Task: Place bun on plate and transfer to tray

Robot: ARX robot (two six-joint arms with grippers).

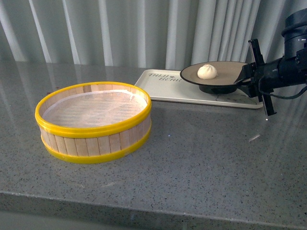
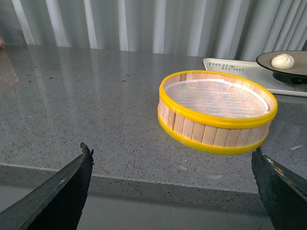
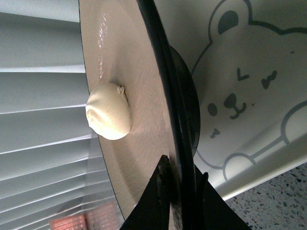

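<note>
The cream-white bun (image 1: 206, 71) (image 2: 282, 61) (image 3: 109, 112) rests on the beige plate (image 1: 225, 73) (image 2: 293, 58) (image 3: 144, 96) with the thin black rim. My right gripper (image 1: 249, 75) (image 3: 180, 179) is shut on the plate's right rim, with the plate over the cream-white tray (image 1: 168, 88) (image 2: 225, 65) (image 3: 249, 72). In the right wrist view the tray's bear drawing lies right beside the plate's black foot; whether they touch I cannot tell. My left gripper (image 2: 172, 165) is open near the counter's front edge, nothing between its fingers (image 2: 72, 184).
A round yellow-rimmed wooden-slat steamer basket (image 1: 93, 120) (image 2: 217, 110) stands on the grey speckled counter (image 1: 206, 158) left of the tray. Pale vertical curtains hang behind. The counter's front edge runs close to the left gripper.
</note>
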